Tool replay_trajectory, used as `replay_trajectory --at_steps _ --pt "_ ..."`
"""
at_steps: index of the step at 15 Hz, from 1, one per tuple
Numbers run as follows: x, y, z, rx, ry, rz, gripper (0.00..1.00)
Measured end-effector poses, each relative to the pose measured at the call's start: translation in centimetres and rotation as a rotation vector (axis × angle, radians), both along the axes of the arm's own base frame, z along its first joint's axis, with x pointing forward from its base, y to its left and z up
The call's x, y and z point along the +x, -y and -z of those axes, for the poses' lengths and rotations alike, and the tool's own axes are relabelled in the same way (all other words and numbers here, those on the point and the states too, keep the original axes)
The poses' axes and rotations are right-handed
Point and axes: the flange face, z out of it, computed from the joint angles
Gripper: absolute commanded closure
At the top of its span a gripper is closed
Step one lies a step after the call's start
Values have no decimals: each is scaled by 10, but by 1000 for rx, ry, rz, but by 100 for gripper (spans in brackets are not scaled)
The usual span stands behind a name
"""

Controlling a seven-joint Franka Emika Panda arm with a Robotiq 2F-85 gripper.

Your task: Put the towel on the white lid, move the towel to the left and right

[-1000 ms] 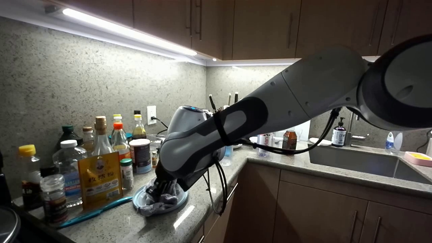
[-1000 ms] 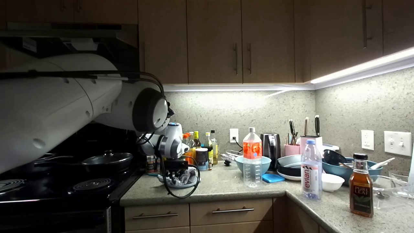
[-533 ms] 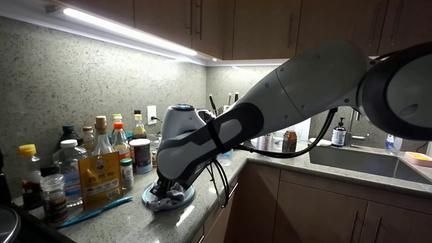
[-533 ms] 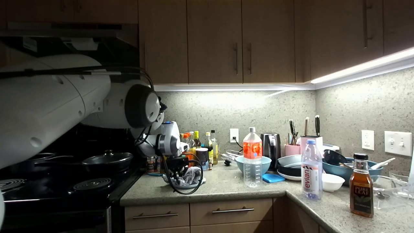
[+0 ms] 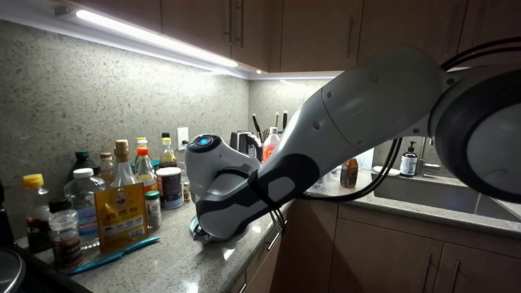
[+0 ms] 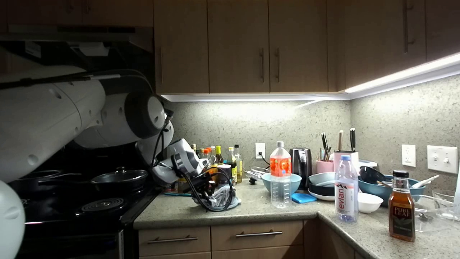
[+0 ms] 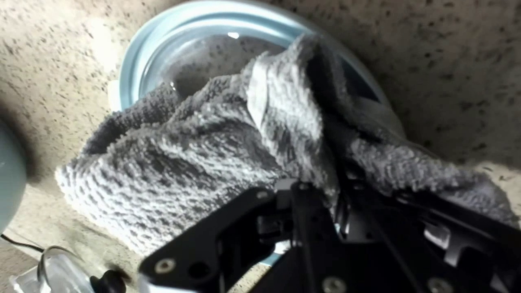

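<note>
The grey towel (image 7: pixel 195 150) lies bunched over the round lid (image 7: pixel 138 69), which has a pale blue rim and a clear centre. In the wrist view my gripper (image 7: pixel 325 191) is closed with a fold of towel pinched between its fingers. Part of the lid lies hidden under towel and gripper. In an exterior view the towel (image 6: pixel 223 196) and lid (image 6: pixel 235 203) sit on the counter, with my gripper (image 6: pixel 205 190) tilted over them behind its cables. In an exterior view only the lid's edge (image 5: pixel 193 226) shows; the arm hides the towel and gripper.
Several bottles, a yellow pouch (image 5: pixel 122 219) and a turquoise long-handled tool (image 5: pixel 118 256) stand or lie beside the lid. The stove (image 6: pixel 104 207) adjoins the counter. A tall soda bottle (image 6: pixel 280 187) and blue bowl (image 6: pixel 295 182) stand farther along. The counter's front edge (image 6: pixel 258 217) is close.
The lid, towel and gripper have slid together along the counter, rightward in both exterior views, away from the stove. The hand has tilted over, and the arm now covers the towel in an exterior view.
</note>
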Motion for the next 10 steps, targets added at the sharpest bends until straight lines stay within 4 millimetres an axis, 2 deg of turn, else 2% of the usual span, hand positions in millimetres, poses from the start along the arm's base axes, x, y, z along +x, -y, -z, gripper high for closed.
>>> replay_trajectory --at_steps 1,4,10 --pt "0 2 1 -18 7 9 81" --pt "2 6 -1 -29 17 29 63" --pt "3 8 -1 -33 18 33 62"
